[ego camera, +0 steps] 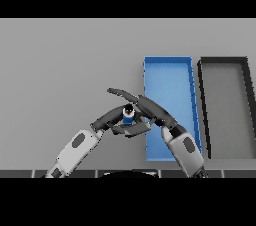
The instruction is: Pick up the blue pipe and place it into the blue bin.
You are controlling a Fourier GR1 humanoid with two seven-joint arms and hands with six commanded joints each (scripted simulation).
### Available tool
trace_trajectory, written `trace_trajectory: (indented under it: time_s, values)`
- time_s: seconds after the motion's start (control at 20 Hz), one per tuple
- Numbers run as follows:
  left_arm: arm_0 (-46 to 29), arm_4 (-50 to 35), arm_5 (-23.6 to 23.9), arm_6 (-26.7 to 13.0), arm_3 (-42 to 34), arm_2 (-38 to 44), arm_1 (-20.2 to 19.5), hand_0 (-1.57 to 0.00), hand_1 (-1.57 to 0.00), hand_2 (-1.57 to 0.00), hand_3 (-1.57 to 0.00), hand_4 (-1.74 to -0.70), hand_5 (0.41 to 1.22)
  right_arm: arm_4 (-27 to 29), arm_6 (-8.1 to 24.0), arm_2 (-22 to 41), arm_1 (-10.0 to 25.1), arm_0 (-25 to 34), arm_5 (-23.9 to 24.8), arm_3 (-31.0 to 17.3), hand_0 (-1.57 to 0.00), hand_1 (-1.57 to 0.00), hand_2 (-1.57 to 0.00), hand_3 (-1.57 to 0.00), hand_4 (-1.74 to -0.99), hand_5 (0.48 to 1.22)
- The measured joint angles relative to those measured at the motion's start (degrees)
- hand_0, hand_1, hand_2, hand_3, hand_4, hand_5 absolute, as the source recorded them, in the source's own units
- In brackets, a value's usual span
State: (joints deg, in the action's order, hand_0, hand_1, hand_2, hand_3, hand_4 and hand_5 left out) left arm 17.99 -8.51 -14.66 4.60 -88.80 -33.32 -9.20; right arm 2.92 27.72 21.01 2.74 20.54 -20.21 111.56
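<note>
The blue pipe (pixel 128 116), a short blue piece with a dark top, is held in my left hand, just left of the blue bin (pixel 168 62). My right hand (pixel 151 108) reaches in from the lower right across the bin's left wall. Its fingers curl over the pipe's far side, the thumb lies under its near side, and one finger points left past it. My left hand (pixel 109 118) comes from the lower left, and its fingers are closed around the pipe. The hands hide the pipe's lower part.
A black bin (pixel 246 70) with a grey floor stands right of the blue bin, close beside it. Both bins run from mid-table toward the near edge. Grey tabletop stretches to the left and behind.
</note>
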Motion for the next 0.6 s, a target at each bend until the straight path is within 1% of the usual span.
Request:
trace_trajectory:
  time_s: [0.05, 0.1, 0.15, 0.2, 0.3, 0.35, 0.4, 0.45, 0.5, 0.55, 0.6]
  values:
    - [0.99, 3.31, 1.16, -3.19, -0.05, -0.42, -0.64, -0.99, -0.9, -0.87, -0.74, -1.59, 1.221, -0.07, -0.07, 0.81, -0.38, -0.28, -0.6, -0.42, -0.48, -0.5, -0.5, -0.37, -1.39, 0.538]
    - [1.57, 5.98, 1.54, -4.54, -0.59, -0.97, -1.31, -0.88, -0.83, -0.8, -0.67, -1.61, 1.221, 0.02, -0.48, 0.48, -0.6, 0.84, -0.79, -1.17, -0.7, -0.71, -0.71, -0.56, -1.453, 0.551]
    - [0.75, 6.87, 2.49, -3.4, -1.26, -1.08, -1.08, -0.89, -0.87, -0.85, -0.66, -1.64, 1.221, 0.66, -0.51, 0.51, -0.79, 1.9, -1.2, -1.33, -0.87, -0.89, -0.89, -0.7, -1.503, 0.573]
    - [0.3, 7.02, 2.6, -3.62, -1.71, -0.99, -1.01, -1.03, -1.01, -0.99, -0.62, -1.66, 1.192, 1.74, -0.48, 0.55, -0.9, 1.86, -1.52, -1.33, -1.01, -1.02, -1.02, -0.83, -1.541, 0.604]
    - [-1.11, 4.39, 1.93, -3.41, -1.9, 0.48, 0.2, -1.22, -1.21, -1.2, -0.52, -1.69, 1.203, 3.61, -0.58, 0.16, -2.36, 2.39, -1.1, -2.63, -1.21, -1.22, -1.22, -1.1, -1.492, 0.706]
    - [-1.51, 3.3, 1.12, -3.5, -1.83, 0.99, 0.8, -1.29, -1.28, -1.27, -0.53, -1.7, 1.206, 3.47, -1.58, 0.43, -2.86, 1.87, -0.53, -2.62, -1.28, -1.29, -1.29, -1.19, -1.475, 0.809]
    - [-2.03, 2.54, 0.95, -3.82, -1.93, 1.35, 1.58, -1.35, -1.34, -1.33, -0.53, -1.71, 1.209, 3.14, -3.12, 0.29, -3.24, 1.8, -0.21, -3.1, -1.34, -1.35, -1.35, -1.27, -1.464, 0.891]
    - [-2.42, 2.43, 0.77, -3.18, -1.99, 1.44, 1.73, -1.39, -1.39, -1.38, -0.55, -1.71, 1.212, 1.92, -3.87, 0.83, -3.45, 1.64, -0.14, -3.03, -1.39, -1.39, -1.39, -1.33, -1.458, 0.957]
    - [-2.25, 2.64, 0.8, -3.17, -1.87, 1.68, 2.12, -1.43, -1.42, -1.42, -0.59, -1.72, 1.214, 0.76, -4.72, 0.86, -3.29, 1.12, 0.1, -2.44, -1.42, -1.43, -1.43, -1.38, -1.456, 1.01]
    - [-2.53, 2.83, 0.3, -3.09, -2.08, 1.59, 1.55, -1.46, -1.45, -1.45, -0.59, -1.72, 1.215, -0.8, -4.92, 1.53, -3.36, 0.55, -0.04, -2.08, -1.45, -1.46, -1.46, -1.42, -1.459, 1.052]
    - [-1.79, 2.96, 0.7, -3.62, -2.04, 1.76, 2.05, -1.48, -1.45, -1.47, -0.55, -1.73, 1.216, -1.84, -6.23, 1.47, -3.65, 1.06, -0.14, -2.17, -1.48, -1.48, -1.48, -1.45, -1.465, 1.086]
